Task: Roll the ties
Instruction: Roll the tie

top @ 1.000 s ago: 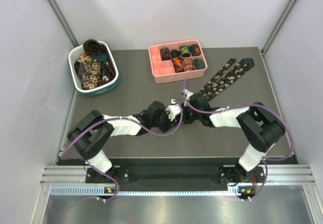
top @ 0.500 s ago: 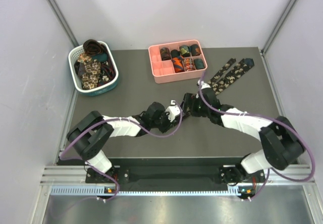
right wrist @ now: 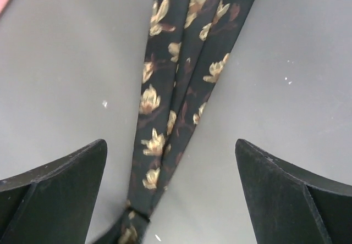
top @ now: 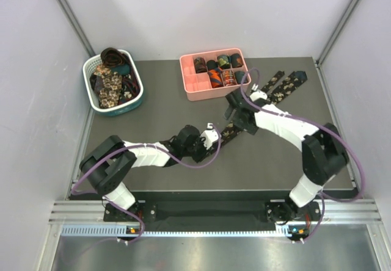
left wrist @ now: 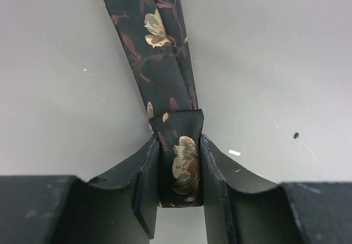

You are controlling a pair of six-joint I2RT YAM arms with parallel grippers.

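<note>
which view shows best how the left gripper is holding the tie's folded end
The left wrist view: the left gripper is holding the folded end of the tie, seen close up. The top external view shows that grip too small to read; the right wrist view catches only the fold's edge at its bottom.

Bright even diffuse light, faint soft shadows, sharp focus

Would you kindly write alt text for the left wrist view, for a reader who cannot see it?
The left end effector pinches the folded end of a dark floral tie, which runs away across the grey table.
</note>
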